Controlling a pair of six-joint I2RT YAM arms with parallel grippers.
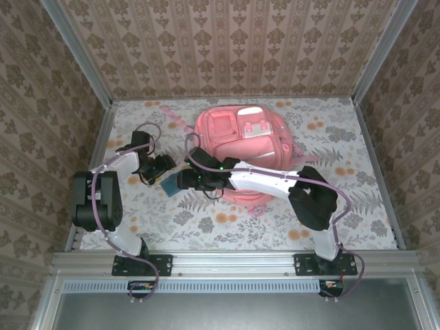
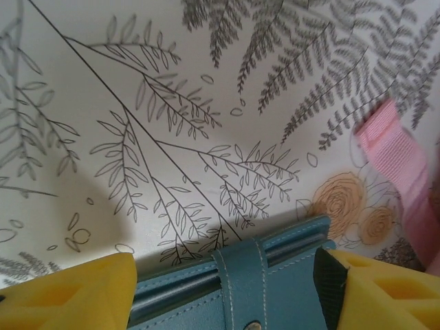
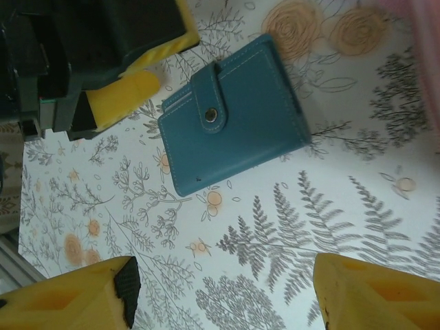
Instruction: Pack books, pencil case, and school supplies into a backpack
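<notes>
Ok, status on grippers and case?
Left gripper open, straddling teal snap case. Right gripper open, short of it. Pink backpack alongside, strap clear of case.

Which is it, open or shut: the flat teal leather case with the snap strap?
Shut: the teal leather case lies flat, its strap folded over the edge onto the cover, snap pressed down.

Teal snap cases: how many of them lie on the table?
1. The teal snap case lies beside the left gripper, left of the backpack. Others may hide under the arms.
</notes>
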